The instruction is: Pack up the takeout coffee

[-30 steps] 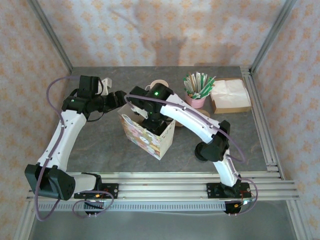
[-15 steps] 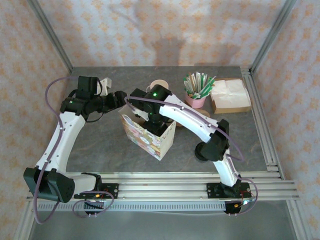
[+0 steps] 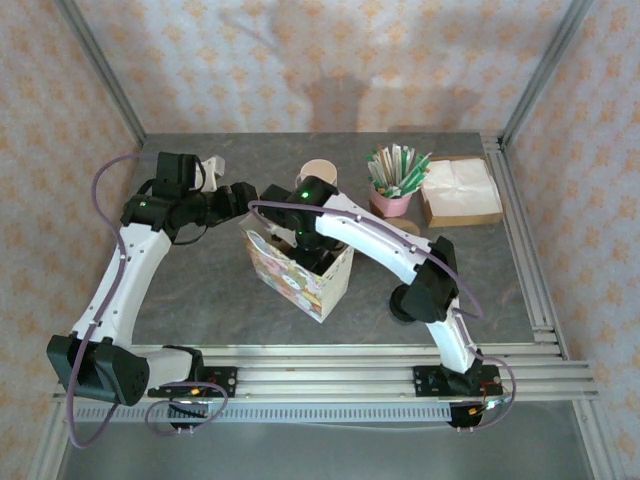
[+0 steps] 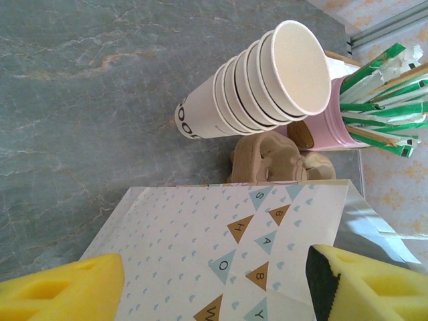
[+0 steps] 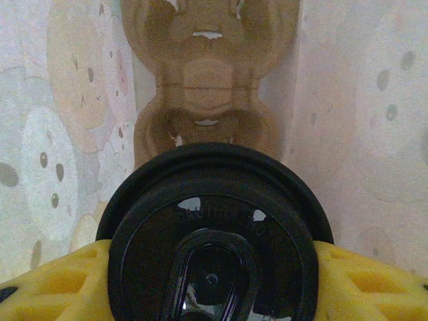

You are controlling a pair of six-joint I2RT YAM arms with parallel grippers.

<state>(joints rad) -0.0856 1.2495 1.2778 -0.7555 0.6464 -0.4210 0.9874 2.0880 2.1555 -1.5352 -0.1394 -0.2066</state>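
Coffee, handling: I am judging it light, yet top-heavy and liable to spill if filled. The paper wall is probably going to dent under a hard squeeze. The glossy lid is looking slippery and could pop off if pinched.
Coffee, where to hold: I am judging the best hold to be on the paper wall just under the lid rim, with pads on opposite sides and the cup kept upright.
Coffee, look: coffee (image 5: 212,221) is showing a round black lid, shiny, with a raised rim and a sunken oval by the sip hole. The cup body is hiding beneath the lid.
Coffee, place: it is hanging inside the bag (image 3: 290,280), over a brown pulp carrier (image 5: 207,93) lying at the bottom. I cannot tell whether it is seated.
Right tool: right tool (image 5: 214,291) is clenching the coffee, yellow pads (image 5: 47,284) pressing in from either side below the lid.
Left tool: left tool (image 4: 214,287) is standing released, its pads wide apart with the bag's wall between them. I cannot tell whether they are touching it.
Bag: it is standing upright mid-tabletop (image 3: 200,285), mouth up.
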